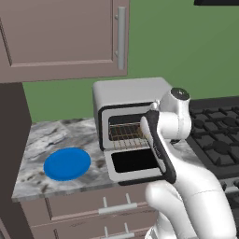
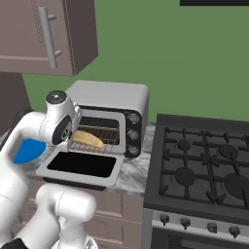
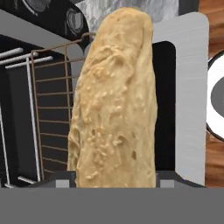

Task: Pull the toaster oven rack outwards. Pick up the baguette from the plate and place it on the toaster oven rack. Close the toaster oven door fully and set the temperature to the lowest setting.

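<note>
Holding the baguette (image 3: 116, 105) between my half-open gripper (image 3: 114, 179), long way pointing 12 o'clock; my right base view shows it lying across the toaster oven rack (image 2: 99, 136).

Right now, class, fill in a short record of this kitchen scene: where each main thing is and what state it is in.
oven: boxy silver-grey toaster oven on the marble counter
door: silver-framed glass toaster oven door folded down, open
rack: thin wire toaster oven rack pulled out
bread: tan baguette over the rack, between the gripper's fingers
dish: flat blue plate, bare, left of the oven
</note>
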